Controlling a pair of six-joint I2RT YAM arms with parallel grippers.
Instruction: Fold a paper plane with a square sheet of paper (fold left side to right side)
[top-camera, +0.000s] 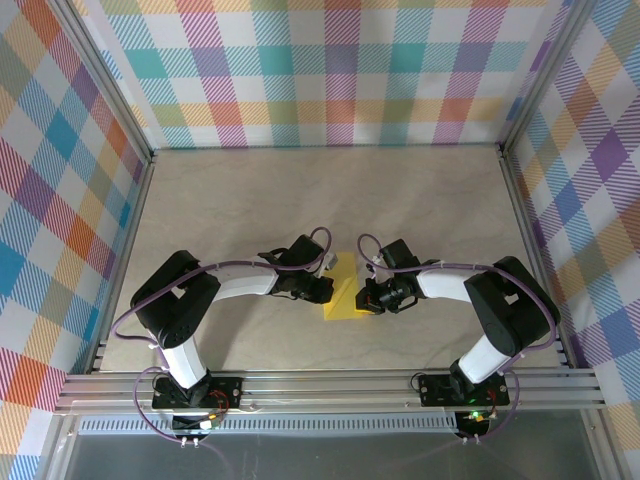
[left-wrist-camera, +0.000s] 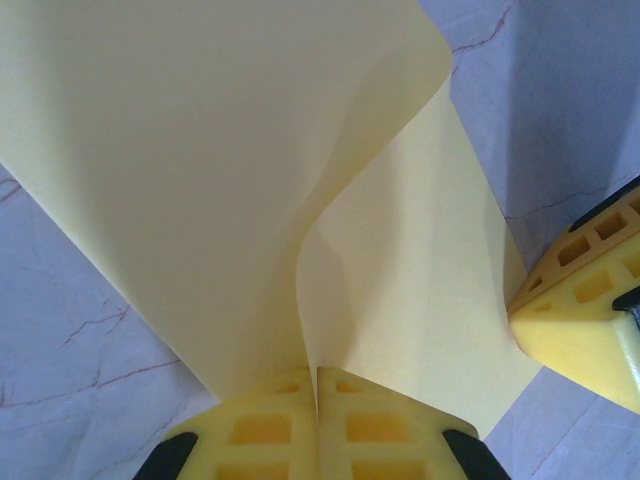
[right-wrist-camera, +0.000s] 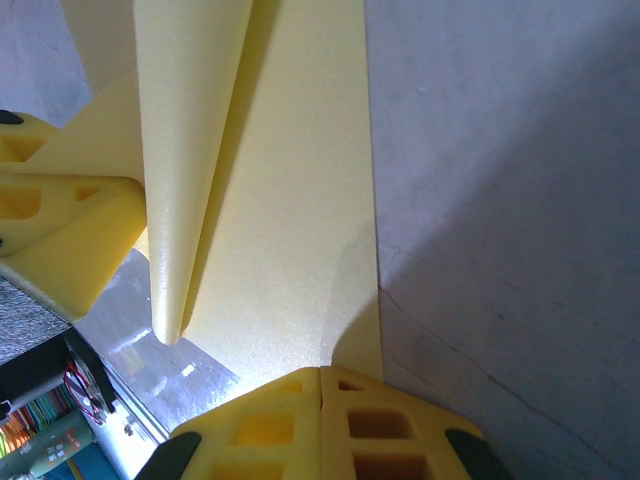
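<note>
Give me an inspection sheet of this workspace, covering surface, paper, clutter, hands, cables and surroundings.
Surface: pale marbled table, no marks or spills seen.
Job's things: yellow sheet of paper, partly folded, one flap curving up off the rest, lying between the two hands.
Clutter: nothing seen.
Hands: left hand shut, pinching the paper's edge; right hand shut, apparently pressing the paper down near the opposite edge.
Cables: purple cables looped in the air, off the paper.
Surroundings: checked walls on three sides, metal rail at the near edge.
</note>
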